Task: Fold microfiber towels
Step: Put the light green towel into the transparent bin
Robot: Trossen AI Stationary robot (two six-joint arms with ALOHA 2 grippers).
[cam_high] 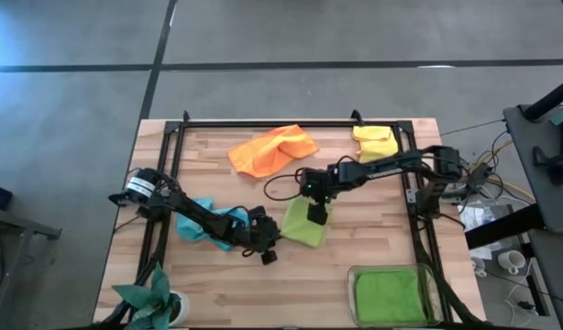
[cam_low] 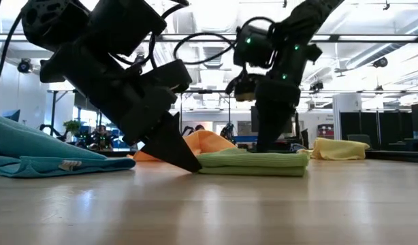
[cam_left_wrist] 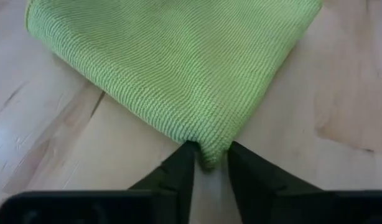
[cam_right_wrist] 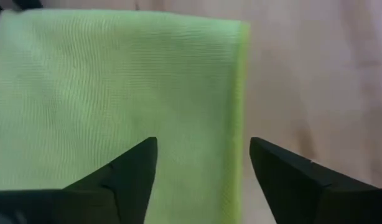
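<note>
One folded yellow-green towel (cam_high: 303, 226) lies mid-table, long axis 11-to-5 o'clock. Left gripper (cam_left_wrist: 207, 163) pinches its 7 o'clock corner; right gripper (cam_right_wrist: 203, 162), jaws spread, hides its 12 o'clock edge.

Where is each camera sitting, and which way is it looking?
High view: above, looking straight down at the table; both arms show.
Low view: at tabletop height, looking across; both arms drop in from above.
Left wrist view: on the left arm, looking past the left gripper, whose fingers pinch a towel corner.
Right wrist view: on the right arm; the right gripper stands open over the towel.
Shared: all four see the folded yellow-green towel.
</note>
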